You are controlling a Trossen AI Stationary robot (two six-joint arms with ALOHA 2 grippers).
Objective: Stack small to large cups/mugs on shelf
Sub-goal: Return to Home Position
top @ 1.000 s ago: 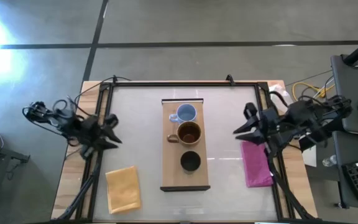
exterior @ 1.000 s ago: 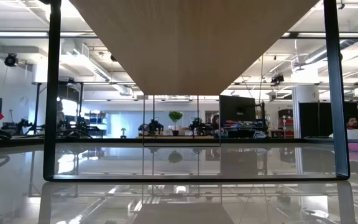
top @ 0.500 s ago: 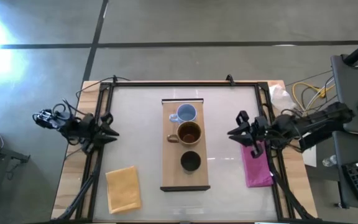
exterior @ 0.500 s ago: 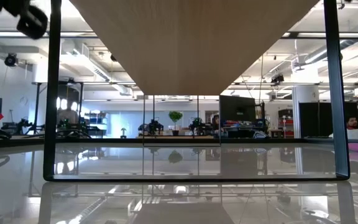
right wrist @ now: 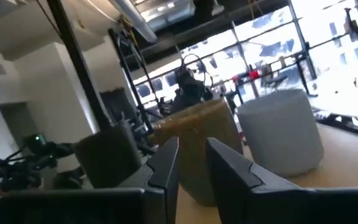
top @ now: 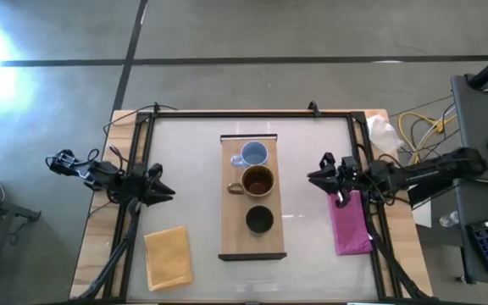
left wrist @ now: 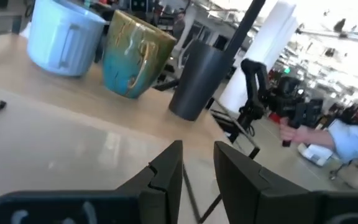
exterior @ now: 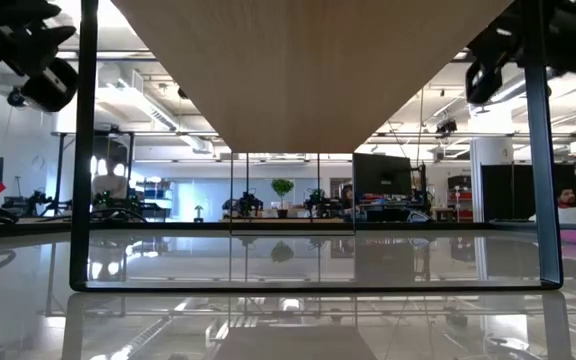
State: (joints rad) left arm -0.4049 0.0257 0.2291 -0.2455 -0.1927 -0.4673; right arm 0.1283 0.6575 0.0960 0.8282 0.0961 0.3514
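Observation:
The light-wood shelf (top: 231,237) stands in the table's middle, and its underside shows in the low view (exterior: 308,70). Three cups stand upright on it in a row: the light-blue mug (top: 252,154) farthest, the brown mug (top: 257,180) in the middle, the black cup (top: 260,220) nearest. My left gripper (top: 169,194) is slightly open and empty, left of the shelf, pointing at it; its wrist view shows the blue mug (left wrist: 61,37), brown mug (left wrist: 135,56) and black cup (left wrist: 197,81). My right gripper (top: 310,176) is slightly open and empty, right of the shelf, facing the brown mug (right wrist: 197,149).
A yellow cloth (top: 168,258) lies at the near left. A magenta cloth (top: 348,222) lies at the right, just near of my right gripper. A dark frame (top: 227,113) runs along the table's edges. A person's sleeve (left wrist: 353,134) shows beyond the table.
Both arms have stretched out lower and now show at the low view's top corners. My left gripper has gone toward the shelf. My right gripper has gone toward the shelf. The cups have not moved.

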